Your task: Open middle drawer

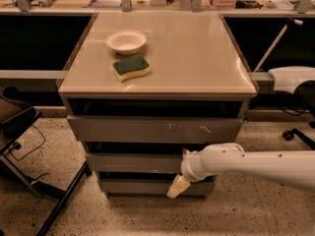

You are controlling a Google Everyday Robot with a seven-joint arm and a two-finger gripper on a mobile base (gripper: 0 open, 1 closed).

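The cabinet (157, 82) has three grey drawer fronts. The top front (147, 129) bears white scratch marks. The middle drawer (133, 162) is the plain front below it, standing only slightly out from the cabinet. The narrowest front (138, 186) is at the bottom. My gripper (181, 169) reaches in from the right on a white arm (256, 163) and sits against the right half of the middle drawer's front. It is open: one fingertip (186, 153) is at the front's top edge and the cream fingertip (177, 186) hangs below its bottom edge.
A white bowl (126, 42) and a green-and-yellow sponge (131, 68) lie on the cabinet top. A dark folding stand (29, 151) stands on the floor at the left. A white object (293, 77) and a chair base (295, 134) are at the right.
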